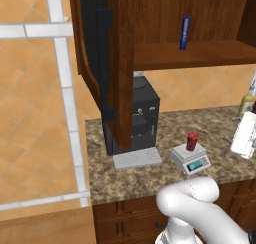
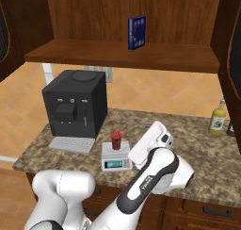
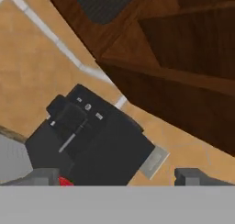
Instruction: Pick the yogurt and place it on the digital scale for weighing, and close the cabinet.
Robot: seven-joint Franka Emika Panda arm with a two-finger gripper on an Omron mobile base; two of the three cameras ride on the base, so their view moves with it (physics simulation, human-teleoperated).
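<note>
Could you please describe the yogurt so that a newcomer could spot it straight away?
Find the black coffee machine on the granite counter. Just right of its drip tray sits the digital scale. The yogurt stands upright on its plate: a small red cup, the only red thing there.

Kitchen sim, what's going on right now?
The yogurt already stands on the digital scale, on the counter beside the coffee machine. The gripper holds nothing, jaws open, and points up toward the coffee machine and the cabinet. The cabinet doors are open, with a blue box on the shelf, so closing them is what remains.
</note>
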